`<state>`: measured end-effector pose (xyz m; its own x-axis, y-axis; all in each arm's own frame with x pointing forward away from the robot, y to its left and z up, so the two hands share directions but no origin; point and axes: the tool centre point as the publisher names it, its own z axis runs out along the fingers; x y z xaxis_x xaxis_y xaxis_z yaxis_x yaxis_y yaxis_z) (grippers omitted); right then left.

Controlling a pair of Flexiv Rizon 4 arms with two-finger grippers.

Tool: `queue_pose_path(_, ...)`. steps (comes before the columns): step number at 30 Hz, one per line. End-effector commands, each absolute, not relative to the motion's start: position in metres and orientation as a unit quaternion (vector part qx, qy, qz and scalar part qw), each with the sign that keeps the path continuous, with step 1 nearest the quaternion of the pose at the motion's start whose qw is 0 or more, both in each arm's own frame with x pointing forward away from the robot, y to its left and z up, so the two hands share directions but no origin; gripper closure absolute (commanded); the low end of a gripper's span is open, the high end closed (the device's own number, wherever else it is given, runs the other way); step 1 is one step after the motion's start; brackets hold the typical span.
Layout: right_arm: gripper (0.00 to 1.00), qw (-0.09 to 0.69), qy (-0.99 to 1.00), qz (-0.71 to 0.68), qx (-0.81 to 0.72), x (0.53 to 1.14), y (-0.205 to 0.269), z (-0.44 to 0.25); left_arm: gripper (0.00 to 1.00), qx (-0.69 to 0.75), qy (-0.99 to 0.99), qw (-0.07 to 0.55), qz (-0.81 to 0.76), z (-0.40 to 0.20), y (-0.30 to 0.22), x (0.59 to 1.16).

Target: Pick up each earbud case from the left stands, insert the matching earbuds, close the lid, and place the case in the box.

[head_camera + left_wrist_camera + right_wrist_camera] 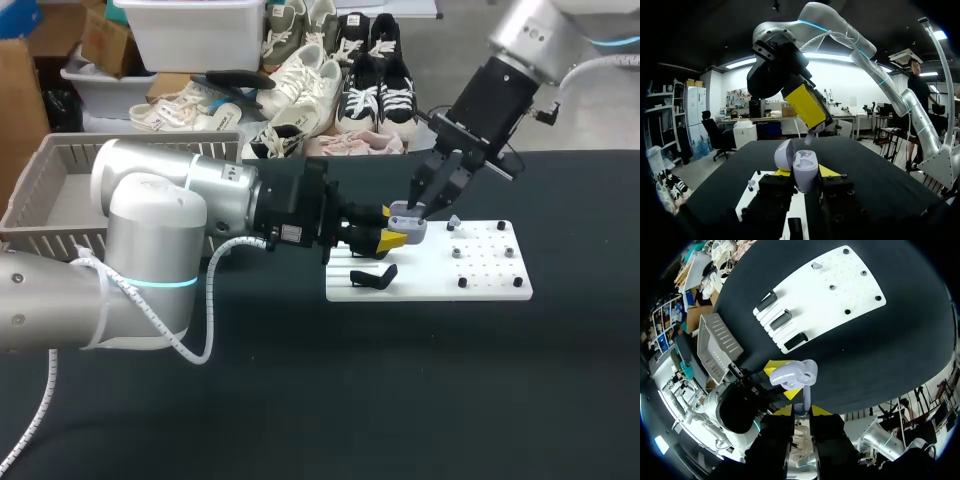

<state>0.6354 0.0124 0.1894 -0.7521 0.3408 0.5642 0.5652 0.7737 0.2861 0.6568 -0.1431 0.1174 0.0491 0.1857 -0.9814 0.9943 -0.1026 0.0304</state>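
Across the dark table (400,400) lies the white board (490,278), with the grey basket (60,175) well off its left end; my left arm (150,230) comes in over the board's left part; left gripper (804,174) clamped on the lavender case (802,167), lid swung open, held above the black stands (781,319); right gripper (802,411) pinches a lavender earbud (805,397) right over the open case, contact unclear; second earbud (453,222) sits near the board's far edge.

Earbud case (407,222): smooth, glossy lavender plastic. Stand plate (480,285): matt white plastic. Bench (400,400): matt black covering. Basket (50,190): grey plastic.
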Motion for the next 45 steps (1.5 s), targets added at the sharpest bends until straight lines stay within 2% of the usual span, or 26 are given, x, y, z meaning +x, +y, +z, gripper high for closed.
queue_pose_path(1, 1.0, 0.277, -0.907, -0.214, -0.235, 0.645, 0.014, 0.191, 1.0, 0.579, 0.509, 0.435, -0.465, 0.117, -0.143, 0.658)
queue_pose_path(25, 1.0, 0.335, -0.906, -0.193, -0.174, 0.649, 0.012, 0.185, 1.0, 0.579, 0.509, 0.435, -0.465, 0.117, -0.143, 0.658)
queue_pose_path(45, 1.0, 0.346, -0.904, -0.192, -0.161, 0.65, 0.007, 0.183, 1.0, 0.579, 0.509, 0.435, -0.465, 0.117, -0.143, 0.658)
